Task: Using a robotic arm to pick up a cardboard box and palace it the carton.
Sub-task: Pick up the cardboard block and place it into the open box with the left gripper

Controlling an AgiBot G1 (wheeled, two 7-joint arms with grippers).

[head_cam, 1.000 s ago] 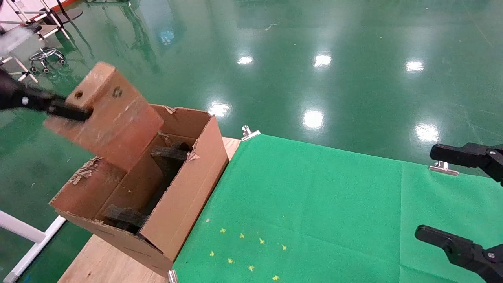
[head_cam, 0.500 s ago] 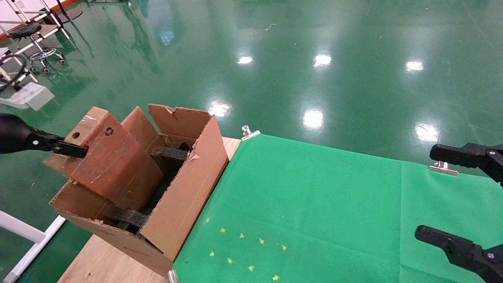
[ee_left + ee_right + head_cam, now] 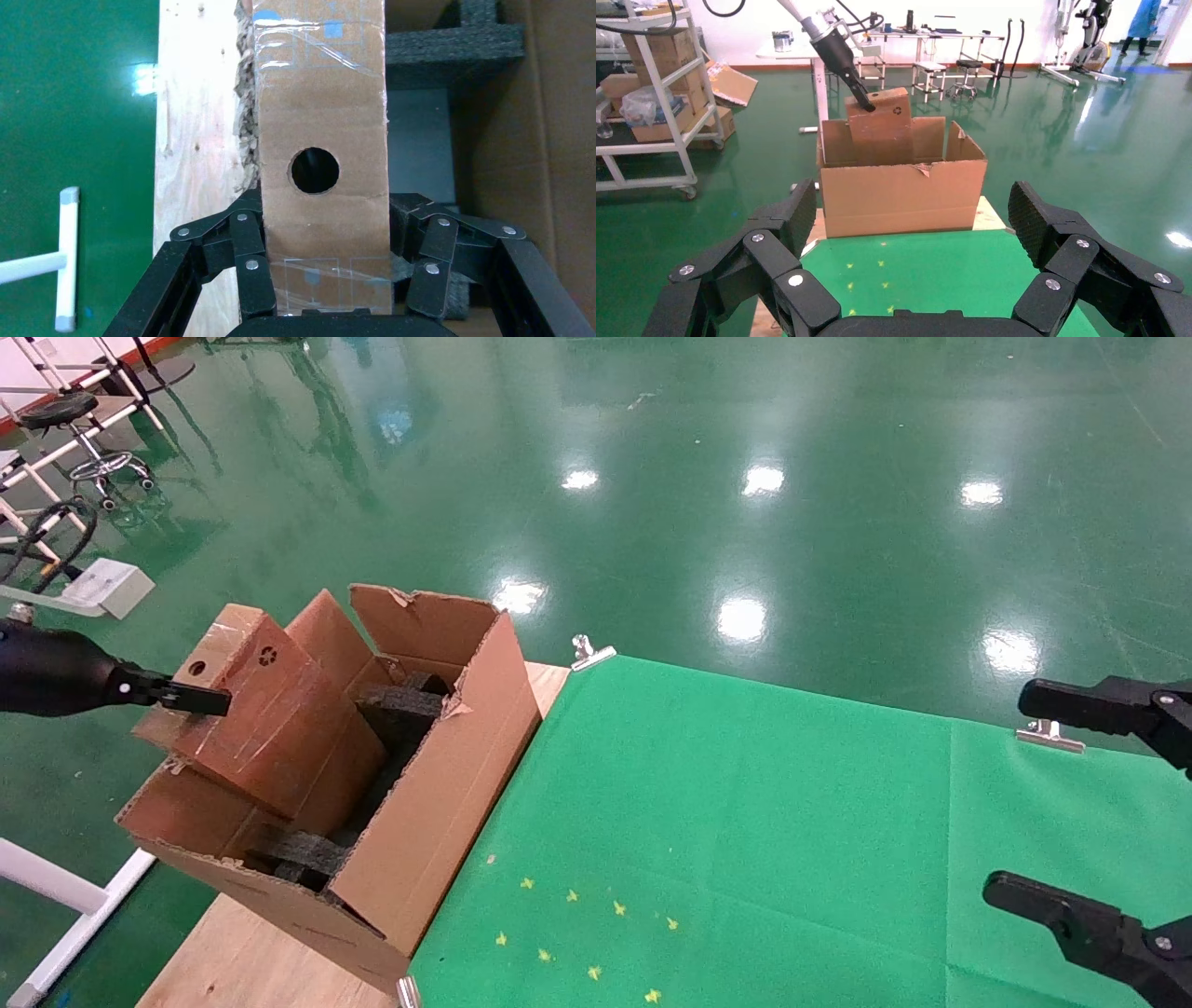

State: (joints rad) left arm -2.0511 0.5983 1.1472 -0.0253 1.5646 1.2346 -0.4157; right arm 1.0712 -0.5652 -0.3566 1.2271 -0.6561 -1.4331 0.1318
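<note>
The cardboard box (image 3: 270,719), small and brown with a round hole and a recycling mark, sits tilted with its lower end inside the carton (image 3: 438,784). My left gripper (image 3: 200,699) is shut on the box's upper end from the left. In the left wrist view its fingers (image 3: 253,274) press both sides of the box (image 3: 320,105) below the hole, over the carton's wall (image 3: 562,140). The right wrist view shows the box (image 3: 880,119) sticking out above the carton (image 3: 902,196). My right gripper (image 3: 1052,798) hangs open and holds nothing at the table's right edge.
Black foam pieces (image 3: 400,705) lie inside the carton. A green cloth (image 3: 745,822) covers the wooden table (image 3: 242,961), held by metal clips (image 3: 591,652). The floor drops away to the left. Shelves with boxes (image 3: 645,84) stand far behind.
My left gripper has lowered the cardboard box from above the carton down into its left end. The right gripper has not moved.
</note>
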